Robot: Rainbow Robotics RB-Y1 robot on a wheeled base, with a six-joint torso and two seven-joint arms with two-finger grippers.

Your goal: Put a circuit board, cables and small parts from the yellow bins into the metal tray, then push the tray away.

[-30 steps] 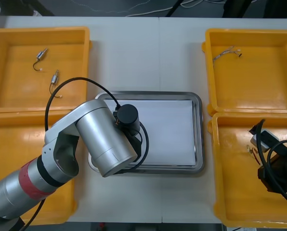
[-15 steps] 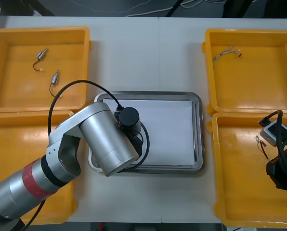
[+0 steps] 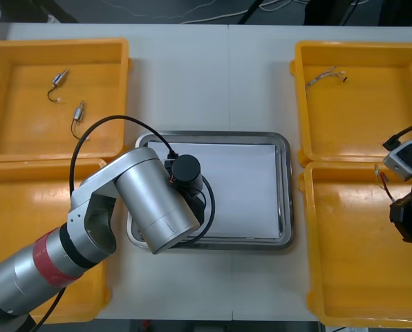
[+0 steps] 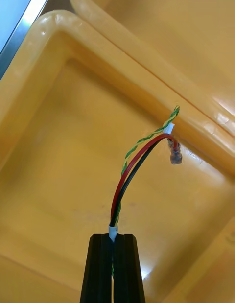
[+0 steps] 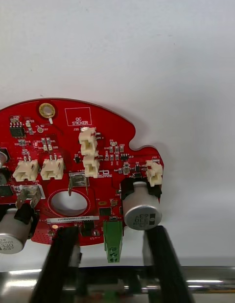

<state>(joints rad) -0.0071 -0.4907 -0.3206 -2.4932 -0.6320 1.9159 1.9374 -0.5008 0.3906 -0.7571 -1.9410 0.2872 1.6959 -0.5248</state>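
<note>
Glossy plastic bin (image 4: 58,161) behind the right gripper (image 4: 113,238)'s smooth-sheathed cable (image 4: 126,178); matt white, shiny-rimmed metal tray (image 3: 284,194) under the left gripper (image 5: 111,234).

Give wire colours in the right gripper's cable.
Red, black and twisted green-yellow cable; right wrist view.

— Where is the round red circuit board (image 5: 73,171)?
— It lies flat on the white inside of the metal tray (image 5: 147,48).
— And the left hand (image 5: 110,232)?
— Its black fingers (image 5: 159,264) stand apart over the board's edge, with a green connector (image 5: 113,242) between them.

Light table (image 3: 213,76); yellow bins (image 3: 26,135) at sides; metal tray (image 3: 284,194) between
</note>
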